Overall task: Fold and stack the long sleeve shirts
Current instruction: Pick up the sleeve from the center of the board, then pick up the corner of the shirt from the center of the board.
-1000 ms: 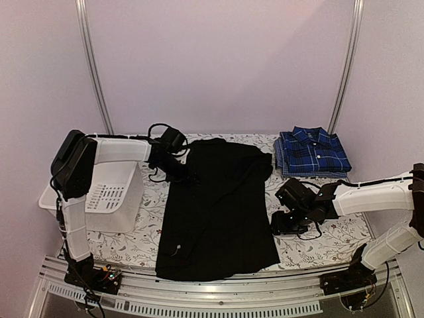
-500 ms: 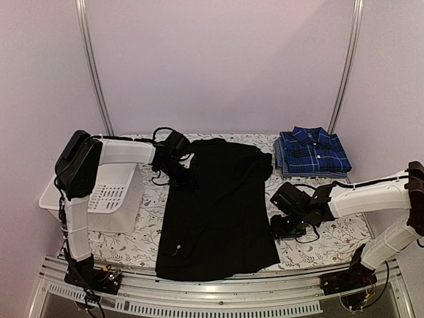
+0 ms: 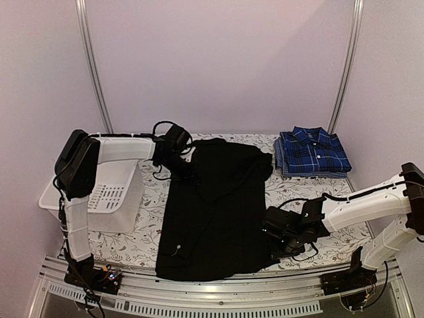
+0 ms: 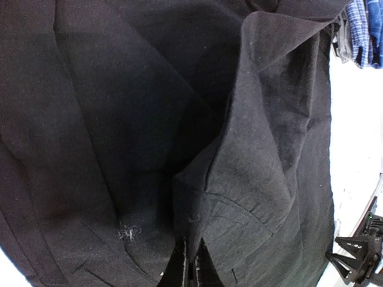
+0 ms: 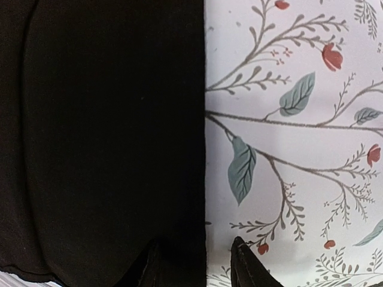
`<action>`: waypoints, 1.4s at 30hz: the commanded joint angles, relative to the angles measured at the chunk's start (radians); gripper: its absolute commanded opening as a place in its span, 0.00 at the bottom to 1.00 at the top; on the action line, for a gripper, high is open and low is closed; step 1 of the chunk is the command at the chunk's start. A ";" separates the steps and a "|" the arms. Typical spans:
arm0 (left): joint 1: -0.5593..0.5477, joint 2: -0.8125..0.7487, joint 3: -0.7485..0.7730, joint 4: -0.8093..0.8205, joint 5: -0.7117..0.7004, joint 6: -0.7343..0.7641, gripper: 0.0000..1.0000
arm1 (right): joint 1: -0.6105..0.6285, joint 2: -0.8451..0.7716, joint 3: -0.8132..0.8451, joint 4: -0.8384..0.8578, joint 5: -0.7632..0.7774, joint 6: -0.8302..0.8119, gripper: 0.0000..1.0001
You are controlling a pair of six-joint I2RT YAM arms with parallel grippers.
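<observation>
The left pincer (image 4: 192,264) is clamped on a fold of the black shirt (image 3: 218,205); the right pincer (image 5: 197,264), half-open, straddles that shirt's right edge.

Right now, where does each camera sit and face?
Top external: above, behind the robot, facing down on the table; left arm, right arm show.
Left wrist: faces along left fingers shut on the black shirt.
Right wrist: faces down past right fingers at the shirt's edge on the table.
Shared: all see the black shirt.

Black shirt (image 3: 212,212) matt, woven cloth; basket (image 3: 116,192) smooth plastic.
</observation>
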 commanded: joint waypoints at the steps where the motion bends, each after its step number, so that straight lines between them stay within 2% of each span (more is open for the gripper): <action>1: -0.010 -0.044 0.048 -0.015 -0.005 0.016 0.00 | 0.053 0.008 -0.001 -0.073 -0.025 0.124 0.37; 9: -0.007 -0.037 0.153 -0.043 -0.030 0.033 0.00 | 0.066 0.033 -0.035 -0.011 -0.060 0.157 0.18; 17: 0.023 0.032 0.398 -0.136 -0.057 0.064 0.00 | 0.027 -0.004 -0.069 -0.088 -0.017 0.175 0.00; 26: 0.091 0.085 0.654 -0.255 -0.060 0.095 0.00 | -0.007 -0.110 -0.078 -0.140 0.011 0.169 0.00; 30: 0.119 0.075 0.685 -0.275 -0.058 0.111 0.00 | 0.029 -0.116 -0.019 -0.147 0.016 0.160 0.00; 37: 0.181 0.044 0.735 -0.303 -0.065 0.130 0.00 | 0.103 -0.036 0.150 -0.174 0.043 0.148 0.00; 42: 0.244 0.002 0.743 -0.342 -0.010 0.115 0.00 | 0.138 0.033 0.250 -0.145 0.034 0.086 0.00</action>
